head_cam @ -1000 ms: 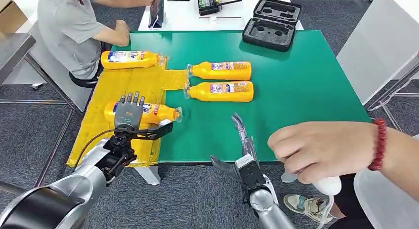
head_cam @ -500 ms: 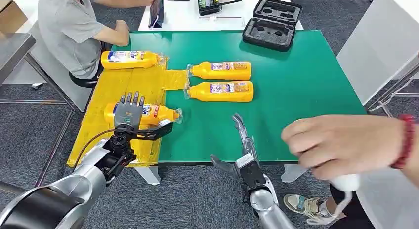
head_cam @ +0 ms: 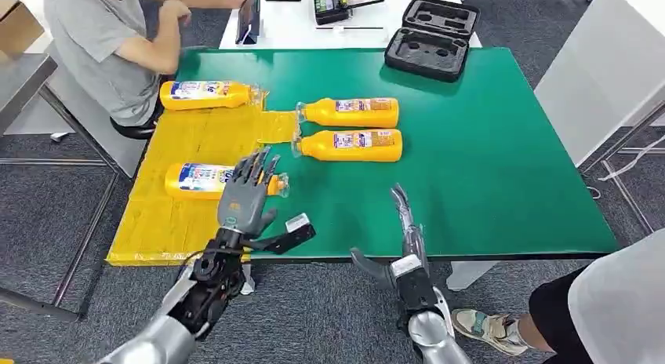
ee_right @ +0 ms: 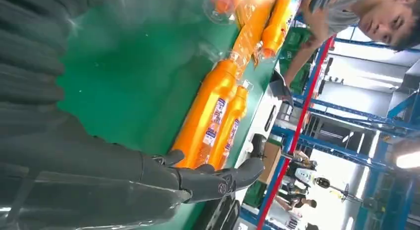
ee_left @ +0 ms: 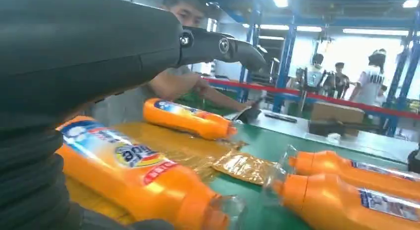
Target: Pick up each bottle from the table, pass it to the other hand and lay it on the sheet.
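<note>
Both hands empty with fingers spread — the right hand (head_cam: 404,223), at the table's (head_cam: 486,152) near edge, looks farther from the two remaining bottles (head_cam: 349,129), which lie crosswise just off the sheet's (head_cam: 188,136) far corner, than the left hand (head_cam: 245,195).

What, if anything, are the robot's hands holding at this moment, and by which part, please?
Nothing is held. The left hand is open with fingers spread, above the bottle lying on the yellow sheet. The right hand is open too.

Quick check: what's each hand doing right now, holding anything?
Left hand: open, fingers spread above the near bottle, holding nothing.
Right hand: open, empty.
</note>
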